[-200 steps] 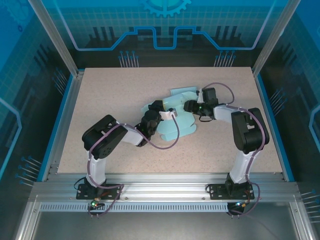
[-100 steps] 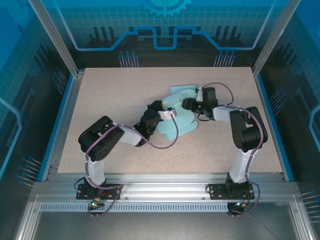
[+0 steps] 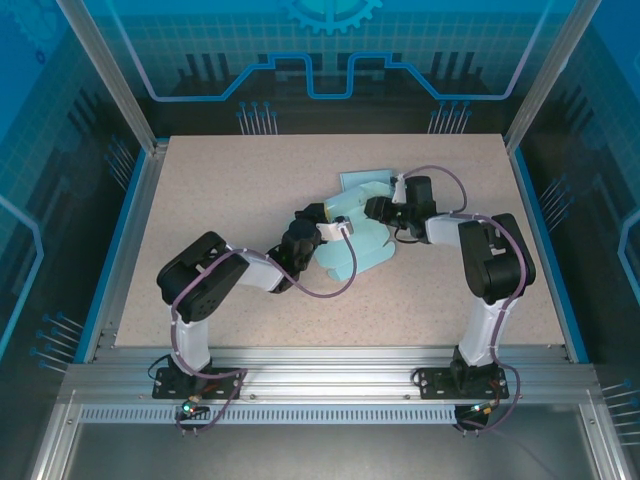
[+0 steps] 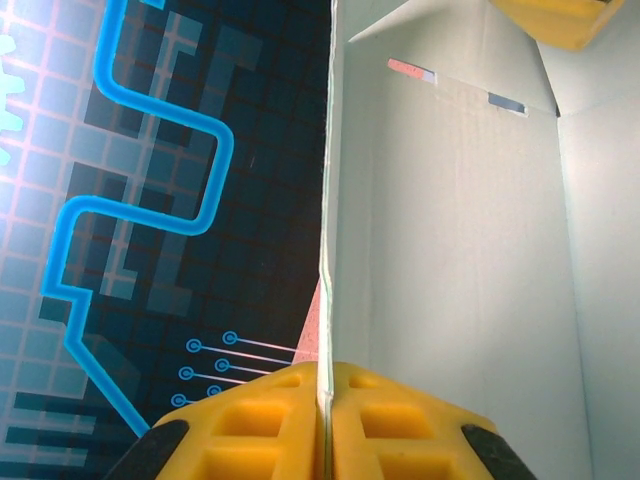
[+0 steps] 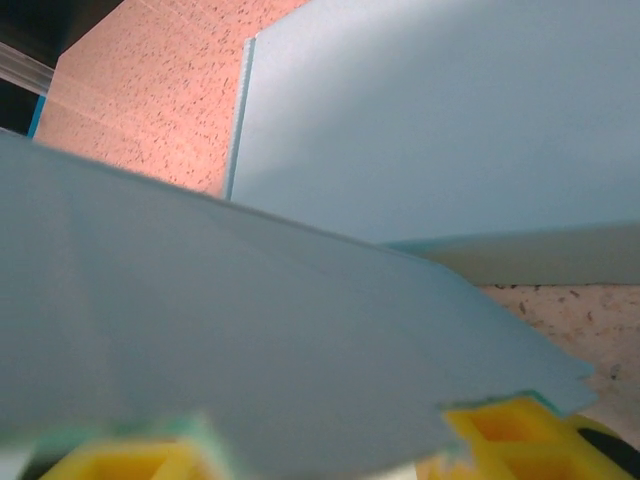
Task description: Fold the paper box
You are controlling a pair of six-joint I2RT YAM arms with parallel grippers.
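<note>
No words, numbers or brand names can be read anywhere. The box (image 4: 450, 250) has two small slots, through which the reddish table (image 4: 412, 71) and a blue-grey surface show, without any lettering. The back wall (image 3: 200, 50) bears a gear emblem (image 3: 330, 12) and circuit-style lines, without letters.

Pale blue paper box (image 3: 345, 258), partly folded (one panel lifted), lies centrally.

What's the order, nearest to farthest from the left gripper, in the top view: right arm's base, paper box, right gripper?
1. paper box, pinched in the left gripper.
2. right gripper, just to its right.
3. right arm's base, bottom right.
</note>
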